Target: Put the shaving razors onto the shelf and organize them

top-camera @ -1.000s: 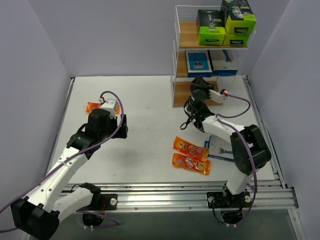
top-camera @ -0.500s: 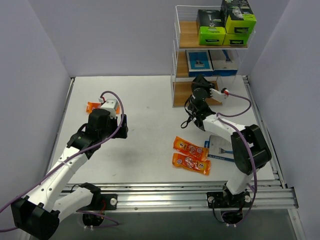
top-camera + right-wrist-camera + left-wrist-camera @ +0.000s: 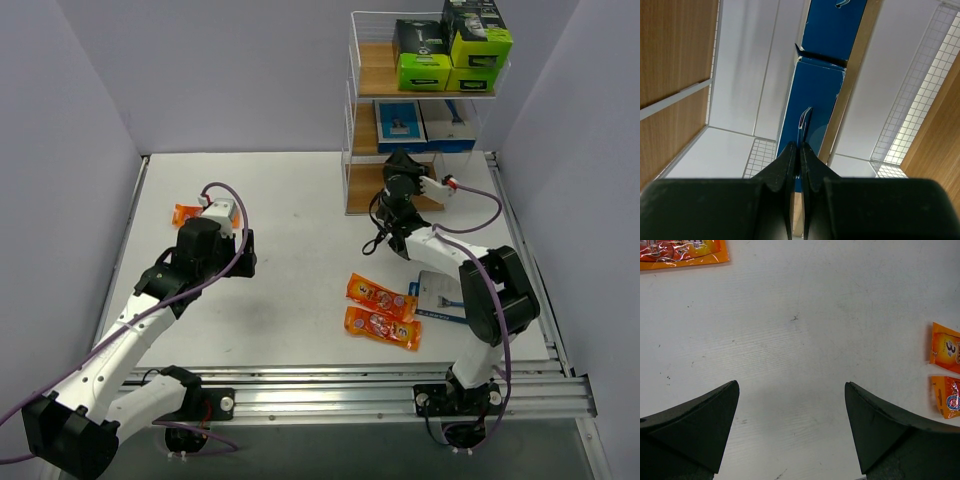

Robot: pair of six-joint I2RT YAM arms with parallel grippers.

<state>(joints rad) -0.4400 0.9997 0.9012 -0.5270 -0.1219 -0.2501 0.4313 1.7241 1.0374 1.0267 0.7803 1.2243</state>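
Lavender walls close in a white table on three sides. At 1 o'clock on the table stands the shelf, backed against the far wall. The right arm reaches toward 12 o'clock to the middle tier. Its forearm lies across a loose blue card on the table and hides part of it. The left arm stretches out to the 9 o'clock side.

The top tier holds black-and-lime boxes and the middle tier holds blue cards.

The right gripper sits between the wooden boards with its jaws pressed together and a blue pack just ahead of the tips. Whether anything thin is pinched there cannot be told. The left gripper hangs over bare table, spread wide and empty.

Two orange packets lie side by side at 5 o'clock of the table's middle, just at 9 o'clock of the loose blue card. A third orange packet lies at 10 o'clock of the left wrist, just beside it.
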